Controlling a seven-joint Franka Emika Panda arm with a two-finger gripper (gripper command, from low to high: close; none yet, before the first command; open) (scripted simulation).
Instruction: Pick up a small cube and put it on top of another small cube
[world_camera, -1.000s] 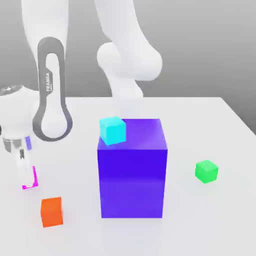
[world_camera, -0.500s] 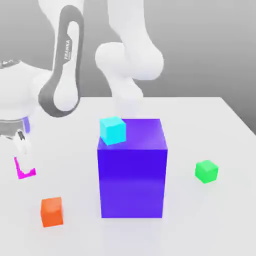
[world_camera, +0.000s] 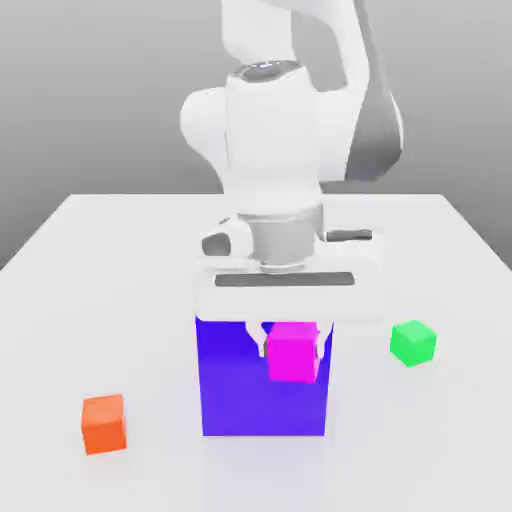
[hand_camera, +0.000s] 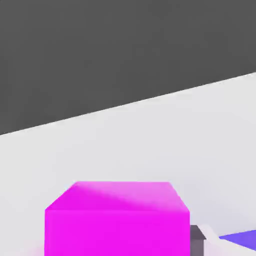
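Exterior view shows the hand (world_camera: 292, 350) clamped on the small magenta-pink cube (world_camera: 293, 352), carried above the table (world_camera: 120, 260); the small bright green cube (world_camera: 413, 342) lies off toward that view's right.

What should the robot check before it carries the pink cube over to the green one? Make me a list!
1. Fingers shut on the pink cube: ok.
2. Pink cube lifted off the table: ok.
3. Green cube top bare: ok.
4. Green cube sitting flat on the table: ok.
5. Pink cube clears the big purple-blue block: cannot tell.
6. Orange cube out of the way: ok.
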